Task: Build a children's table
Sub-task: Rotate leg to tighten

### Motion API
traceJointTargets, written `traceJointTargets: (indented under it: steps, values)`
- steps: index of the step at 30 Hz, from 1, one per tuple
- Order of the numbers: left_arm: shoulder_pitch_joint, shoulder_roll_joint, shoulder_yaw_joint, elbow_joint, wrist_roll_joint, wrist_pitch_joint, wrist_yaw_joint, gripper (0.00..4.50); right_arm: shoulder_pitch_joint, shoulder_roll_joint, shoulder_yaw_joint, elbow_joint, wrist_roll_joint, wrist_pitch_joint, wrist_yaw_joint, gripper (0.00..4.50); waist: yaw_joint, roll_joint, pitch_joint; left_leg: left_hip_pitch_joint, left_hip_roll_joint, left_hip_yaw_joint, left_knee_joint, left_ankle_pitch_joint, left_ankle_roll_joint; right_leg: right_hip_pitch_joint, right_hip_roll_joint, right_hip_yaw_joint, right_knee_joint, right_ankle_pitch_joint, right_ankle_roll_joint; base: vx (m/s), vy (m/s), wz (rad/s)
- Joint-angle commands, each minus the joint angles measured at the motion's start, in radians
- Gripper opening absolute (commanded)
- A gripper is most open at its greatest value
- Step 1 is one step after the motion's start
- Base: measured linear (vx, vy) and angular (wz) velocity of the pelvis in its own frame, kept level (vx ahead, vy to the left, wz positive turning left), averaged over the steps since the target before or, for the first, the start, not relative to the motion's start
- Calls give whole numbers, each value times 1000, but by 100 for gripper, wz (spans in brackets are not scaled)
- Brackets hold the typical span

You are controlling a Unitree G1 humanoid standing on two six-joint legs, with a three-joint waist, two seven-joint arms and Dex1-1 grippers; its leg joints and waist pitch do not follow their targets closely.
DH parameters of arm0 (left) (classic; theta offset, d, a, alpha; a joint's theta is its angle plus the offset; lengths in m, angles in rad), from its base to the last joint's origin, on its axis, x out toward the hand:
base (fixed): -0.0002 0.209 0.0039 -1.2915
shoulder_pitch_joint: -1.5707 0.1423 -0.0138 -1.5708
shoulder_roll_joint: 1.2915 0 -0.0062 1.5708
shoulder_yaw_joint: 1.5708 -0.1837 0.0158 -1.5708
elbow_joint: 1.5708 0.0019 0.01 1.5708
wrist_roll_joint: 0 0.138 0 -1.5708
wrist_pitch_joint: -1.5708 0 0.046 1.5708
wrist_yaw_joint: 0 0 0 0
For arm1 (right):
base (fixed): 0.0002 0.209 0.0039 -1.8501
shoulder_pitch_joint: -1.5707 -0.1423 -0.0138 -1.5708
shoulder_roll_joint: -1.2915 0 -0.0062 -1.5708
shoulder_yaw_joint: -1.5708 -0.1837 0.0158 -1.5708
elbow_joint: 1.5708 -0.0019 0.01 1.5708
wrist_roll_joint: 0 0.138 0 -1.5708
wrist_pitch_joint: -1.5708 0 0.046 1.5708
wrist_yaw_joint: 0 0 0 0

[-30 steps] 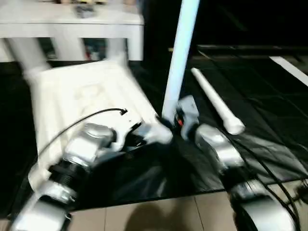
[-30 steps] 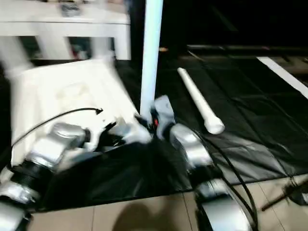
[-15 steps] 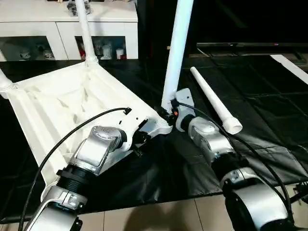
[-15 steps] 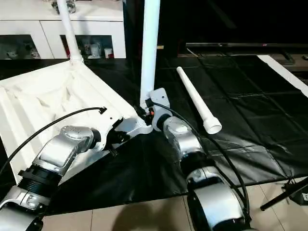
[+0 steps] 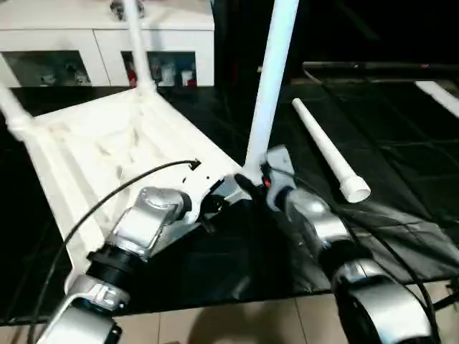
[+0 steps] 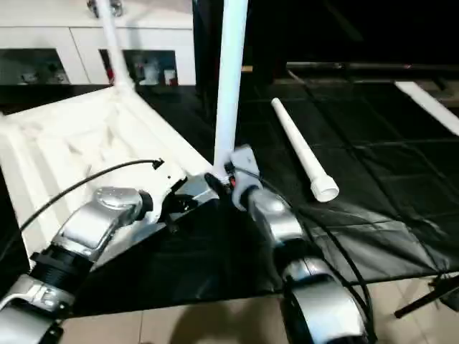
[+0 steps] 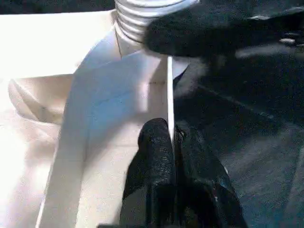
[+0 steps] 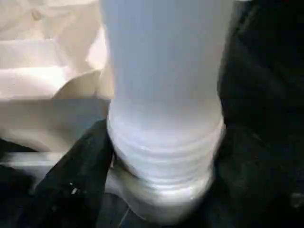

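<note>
While the upturned top [image 5: 107, 150] lies ribs-up on the black floor mat [image 5: 401, 143], the left gripper [image 7: 172, 142] is clenched on the thin side wall of the top, right by the near corner socket [image 7: 142, 19]. One finger [image 7: 154, 156] sits inside the wall, the other outside, pinching the edge between them. At that same corner a leg [image 5: 269, 93] stands upright, its ribbed end [image 8: 164, 142] seated in the socket. The right gripper [image 5: 252, 185] is down at the base of this leg, a black finger [image 8: 71, 190] showing on either side of it; whether it is grasping or released, I cannot tell. Two more legs [image 5: 136, 43] stand at the far corners. A fourth leg [image 5: 326, 150] lies loose on the mat, well apart to the right. A white cabinet [image 5: 86, 43] stands behind.
</note>
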Motion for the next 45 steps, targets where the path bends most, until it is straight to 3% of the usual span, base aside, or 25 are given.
traceJointTargets:
  steps: [1, 4, 5, 6, 7, 12, 16, 23, 25, 31, 45]
  values:
    - [-34, 32, 11, 3, 12, -65, -31, 0, 71, -31, 26, -41, 1, 20, 87, 388, 7, 6, -58, 8, 70, -38, -71, -257, 26, 40, -109, 73, -85, -315, -160, 0, 0, 0]
    - [-33, 56, -7, 26, 0, -125, -112, 0, 136, -73, 18, -147, 39, 30, 165, 407, 8, 3, -63, 2, 69, -34, -66, -202, 43, 44, -109, 73, -75, -227, -188, 0, 0, 0]
    - [-33, 62, -12, 31, -3, -132, -132, 0, 149, -84, 13, -175, 52, 35, 184, 414, 12, 1, -66, -1, 65, -33, -62, -182, 57, 50, -108, 72, -77, -204, -184, 0, 0, 0]
    - [-33, 70, -20, 45, -3, -162, -153, 0, 161, -99, 8, -206, 67, 40, 211, 425, 15, 1, -72, -6, 68, -34, -58, -132, 75, 51, -109, 73, -62, -125, -193, 0, 0, 0]
    - [-33, 78, -30, 57, -1, -196, -177, 0, 170, -113, 4, -232, 80, 46, 235, 435, 15, 0, -68, -8, 66, -32, -58, -119, 95, 47, -103, 69, -62, -105, -199, 0, 0, 0]
    - [-25, 116, -71, 99, -20, -306, -336, 0, 193, -208, 12, -351, 130, 101, 414, 447, 31, 2, -62, 1, 70, -29, -59, -163, 85, 41, -105, 68, -73, -212, -180, 0, 0, 0]
    - [-25, 142, -102, 124, -11, -375, -427, 0, 192, -274, 42, -393, 119, 121, 525, 447, 58, 1, -63, 8, 75, -26, -58, -162, 73, 36, -105, 69, -72, -230, -169, 0, 0, 0]
    - [-43, 166, -140, 151, -8, -455, -564, 0, 148, -324, 124, -408, 83, 122, 650, 447, 76, -3, -64, 7, 76, -27, -56, -162, 60, 36, -111, 69, -68, -241, -168, 0, 0, 0]
    - [-49, 169, -154, 161, 1, -485, -596, 0, 132, -317, 158, -401, 61, 108, 689, 447, 78, -4, -65, 6, 76, -28, -56, -157, 57, 38, -110, 67, -64, -241, -168, 0, 0, 0]
    - [-52, 169, -171, 160, 10, -514, -634, 0, 91, -286, 177, -340, 47, 101, 713, 447, 79, -5, -68, 6, 77, -27, -54, -143, 56, 38, -112, 68, -58, -204, -182, 0, 0, 0]
    - [-63, 171, -173, 195, 17, -545, -661, 0, 69, -280, 173, -296, 84, 155, 803, 334, 84, -3, -69, 4, 76, -28, -51, -139, 56, 40, -112, 67, -58, -215, -176, 0, 0, 0]
